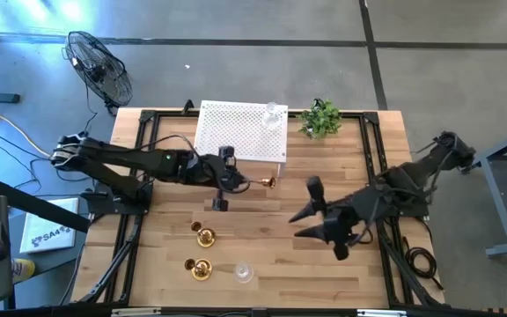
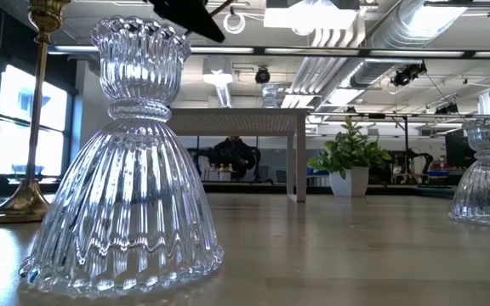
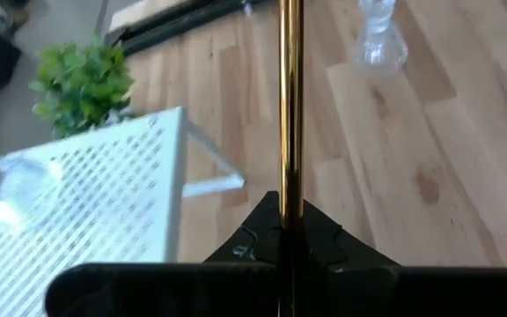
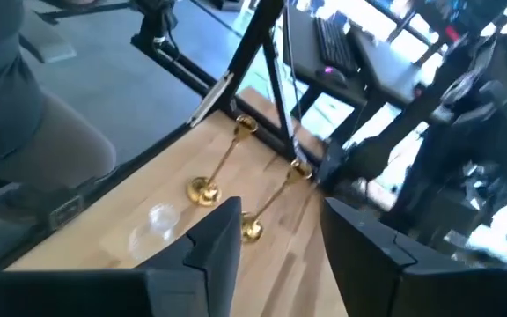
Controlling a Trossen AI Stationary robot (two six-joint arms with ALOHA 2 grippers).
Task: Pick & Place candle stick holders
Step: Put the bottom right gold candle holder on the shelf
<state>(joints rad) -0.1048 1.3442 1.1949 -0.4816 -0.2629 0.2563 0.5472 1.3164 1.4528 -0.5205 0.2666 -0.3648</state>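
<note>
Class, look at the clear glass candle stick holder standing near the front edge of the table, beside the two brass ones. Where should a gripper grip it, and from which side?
Grip the clear glass candle stick holder at its narrow waist, between cup and flared skirt, probably coming straight down from above. It stands upright, and the ribbed skirt looks too wide and sloped to pinch. The open right gripper is nearest.

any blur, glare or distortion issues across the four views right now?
Low view: clear glass holder looms close to the lens, hiding much of the table; ceiling lights glare. Left wrist view: gold stem sharp, white perforated stand soft. Right wrist view: motion-blurred, gold holders smeared, background blown out. High view: even light, slight wide-angle bend at the edges.
</note>
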